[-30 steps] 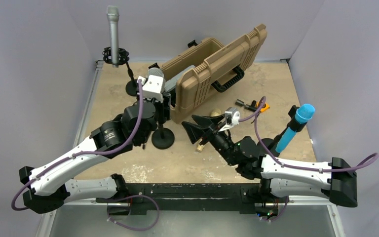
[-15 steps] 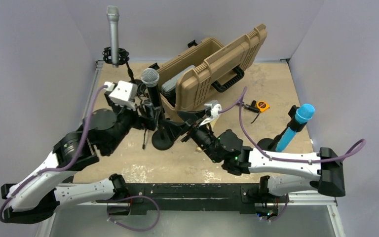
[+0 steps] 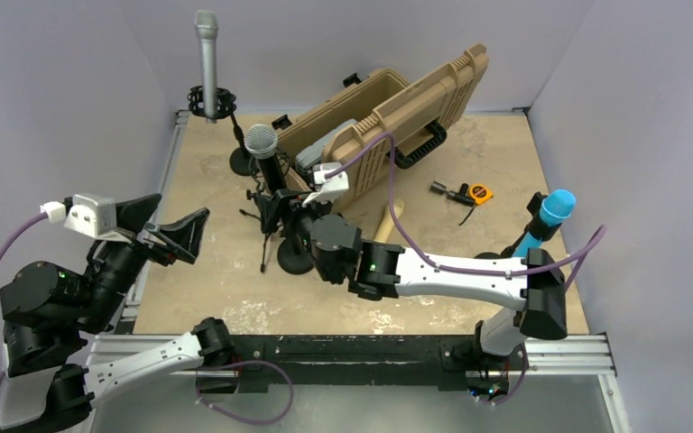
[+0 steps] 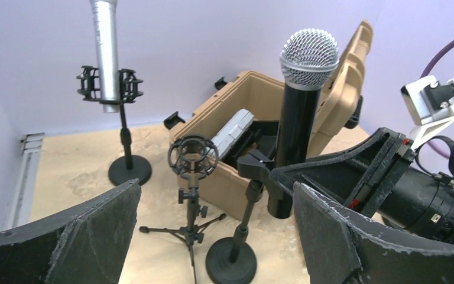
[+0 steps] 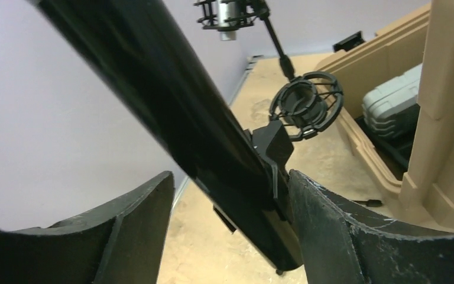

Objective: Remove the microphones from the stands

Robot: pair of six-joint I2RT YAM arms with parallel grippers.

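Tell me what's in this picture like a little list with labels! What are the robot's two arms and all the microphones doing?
Black microphone: standing in its stand's clip
Stand: black, round base
Right tool: open, one finger on each side of the black microphone
Left tool: open, empty, off to the left
Silver microphone: on a tall stand at the back
Blue microphone: on the right side
Case: tan, lid open
Job: not done yet
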